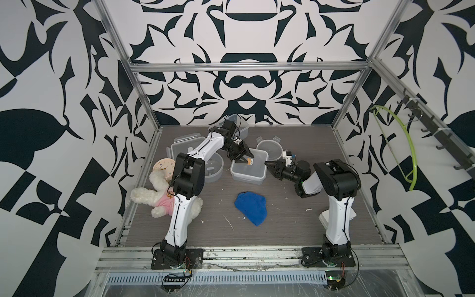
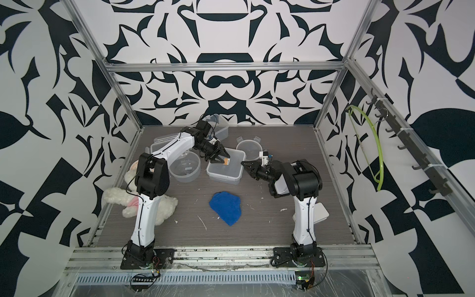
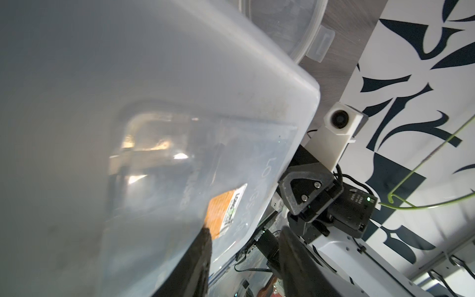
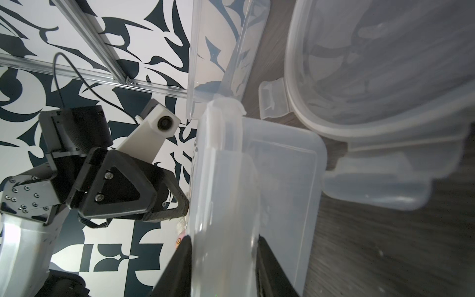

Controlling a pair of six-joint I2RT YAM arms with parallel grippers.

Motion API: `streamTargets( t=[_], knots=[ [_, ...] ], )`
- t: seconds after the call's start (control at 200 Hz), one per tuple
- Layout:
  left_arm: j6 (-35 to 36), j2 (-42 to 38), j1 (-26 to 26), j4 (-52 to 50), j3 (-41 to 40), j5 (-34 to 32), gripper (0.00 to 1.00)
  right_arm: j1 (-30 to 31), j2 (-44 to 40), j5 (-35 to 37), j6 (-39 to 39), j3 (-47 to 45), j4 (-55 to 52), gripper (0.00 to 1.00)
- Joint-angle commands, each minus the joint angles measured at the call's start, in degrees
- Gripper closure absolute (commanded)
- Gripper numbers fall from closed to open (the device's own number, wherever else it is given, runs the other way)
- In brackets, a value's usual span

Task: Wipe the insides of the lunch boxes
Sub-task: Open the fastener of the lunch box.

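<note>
Translucent rectangular lunch box (image 1: pixel 248 171) on tabletop (image 1: pixel 282 231). Right fingers (image 4: pixel 180 270) clamp one wall; left fingers (image 3: pixel 203 257) straddle another wall by orange sticker (image 3: pixel 223 210), grip cannot tell. Risk: uneven pull tilts box, slick wall slips out. Blue cloth (image 1: pixel 252 207) lies well apart from fingers.

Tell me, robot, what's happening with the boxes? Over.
Right gripper shut on rectangular lunch box wall. Left gripper straddles its rim, grip unclear. Blue cloth lies unheld on table.

Cloth (image 1: pixel 250 207) before the middle lunch box (image 1: pixel 247 178)
</note>
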Motion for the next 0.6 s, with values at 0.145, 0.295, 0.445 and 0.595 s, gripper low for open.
streamTargets(
  t=[0.145,0.295,0.445,0.595],
  knots=[
    [0.41,8.84,-0.92,-0.79,-3.09,-5.60,0.54,2.29,0.01,-0.09,-3.43,3.34,-4.08,1.00],
    [1.16,9.60,-0.97,-2.04,-1.86,-5.99,0.55,3.78,-8.84,6.90,-21.10,6.00,-37.66,1.00],
    [1.47,10.20,-0.98,-2.93,-1.76,-6.48,0.55,6.58,-14.64,18.74,-34.00,13.77,-70.19,1.00],
    [1.78,10.71,-0.94,-3.41,-1.93,-6.74,0.55,8.88,-15.28,28.10,-39.35,20.98,-87.60,1.00]
  ],
)
